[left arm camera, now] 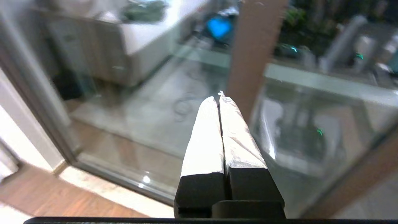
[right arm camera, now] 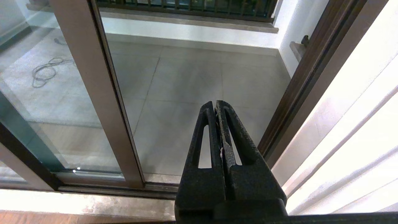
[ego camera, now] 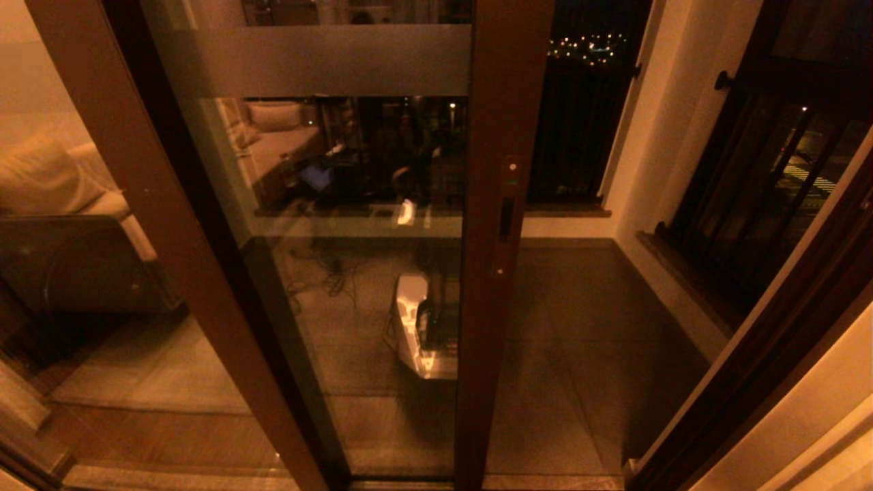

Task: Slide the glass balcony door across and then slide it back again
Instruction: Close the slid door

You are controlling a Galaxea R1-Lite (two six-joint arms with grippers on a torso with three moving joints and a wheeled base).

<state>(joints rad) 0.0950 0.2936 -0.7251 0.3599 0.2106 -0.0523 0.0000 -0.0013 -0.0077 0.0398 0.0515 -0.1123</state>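
Fingers [left arm camera: 205, 130] of our left gripper [left arm camera: 219, 97] were pressed together, empty.
We judged the door [ego camera: 341, 273] heavy, fragile; push its handle [ego camera: 506, 218].

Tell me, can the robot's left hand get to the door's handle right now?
Probably yes. The left hand is shut, holds nothing and hangs before the glass balcony door; nothing visibly blocks its handle.

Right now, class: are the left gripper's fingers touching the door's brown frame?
Cannot tell. In the left wrist view the shut fingers overlap the door frame, but depth is unclear.
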